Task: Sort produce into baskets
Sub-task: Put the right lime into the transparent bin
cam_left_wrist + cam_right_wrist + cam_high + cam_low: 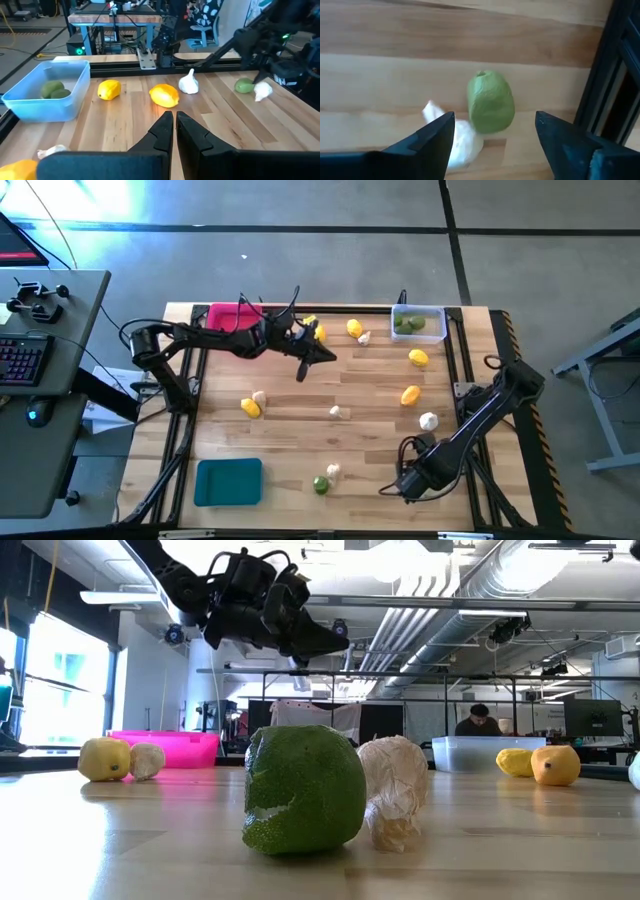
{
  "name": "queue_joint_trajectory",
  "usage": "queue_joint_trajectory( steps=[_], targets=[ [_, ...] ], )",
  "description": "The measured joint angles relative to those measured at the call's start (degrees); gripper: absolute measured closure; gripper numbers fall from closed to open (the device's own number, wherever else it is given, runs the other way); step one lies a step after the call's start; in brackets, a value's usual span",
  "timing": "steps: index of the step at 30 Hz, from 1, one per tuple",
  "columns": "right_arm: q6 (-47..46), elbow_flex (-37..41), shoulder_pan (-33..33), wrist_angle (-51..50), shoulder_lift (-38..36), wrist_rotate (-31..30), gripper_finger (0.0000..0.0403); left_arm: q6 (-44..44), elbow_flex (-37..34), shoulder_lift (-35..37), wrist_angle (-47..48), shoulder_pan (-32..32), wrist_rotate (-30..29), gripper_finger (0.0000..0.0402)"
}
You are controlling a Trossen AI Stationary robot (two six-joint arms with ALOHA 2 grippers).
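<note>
My left gripper [325, 358] is shut and empty, raised above the table's far middle [322, 640], its fingers closed together [173, 127]. My right gripper [392, 486] is open and low near the front edge. It points toward a green lime [490, 102] and a white garlic bulb [462, 140], which lie on the wood ahead of its fingers, apart from them. Lemons [418, 358], [410, 394], [250, 407] and garlic bulbs [428, 420], [336, 412] lie scattered on the table. The clear basket [432, 313] at the far right holds limes. The pink basket [228, 313] stands at the far left and the teal basket [228, 482] at the near left.
Dark rails [458, 370] run along the table's sides. A lemon [354, 328] and a garlic bulb [365, 338] lie near the clear basket. A desk with a keyboard [25, 360] stands left of the table. A person [480, 720] sits far behind in the room.
</note>
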State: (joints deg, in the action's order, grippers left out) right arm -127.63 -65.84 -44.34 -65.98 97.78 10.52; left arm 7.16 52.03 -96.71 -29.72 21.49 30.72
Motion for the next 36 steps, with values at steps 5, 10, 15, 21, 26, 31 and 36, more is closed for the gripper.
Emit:
queue_joint_trajectory(
  steps=[5, 10, 15, 21, 26, 31, 36],
  targets=[
    [1.50, 3.72, -0.28, 3.57, 0.00, -0.13, 0.0144, -0.02, 0.00, 0.00, -0.03, -0.95, -0.11, 0.0392],
    [2.08, 8.16, -0.33, 11.67, 0.00, -0.66, 0.0144, 0.02, 0.00, 0.00, -0.02, -1.77, -2.02, 0.0392],
    [3.21, 10.52, -0.33, 15.46, 0.00, -0.78, 0.0160, -0.12, 0.00, 0.00, -0.03, -1.76, -2.80, 0.0392],
    [6.37, 10.48, -0.33, 14.95, -0.39, -1.06, 0.0266, -0.90, 0.00, 0.00, -0.17, -1.75, -2.86, 0.0399],
    [7.81, 10.47, -0.32, 13.36, -3.77, -5.07, 0.0300, -1.73, 0.00, 0.00, -1.84, -1.41, -3.28, 0.0401],
    [10.67, 10.43, 0.69, 11.86, -9.46, -12.74, 0.0300, -3.98, 0.00, 0.00, -5.22, -0.56, -3.36, 0.0401],
    [16.48, 10.40, 3.91, 8.49, -14.58, -21.29, 0.0300, -5.44, 0.00, 0.02, -8.53, -0.35, -4.00, 0.0401]
  ],
)
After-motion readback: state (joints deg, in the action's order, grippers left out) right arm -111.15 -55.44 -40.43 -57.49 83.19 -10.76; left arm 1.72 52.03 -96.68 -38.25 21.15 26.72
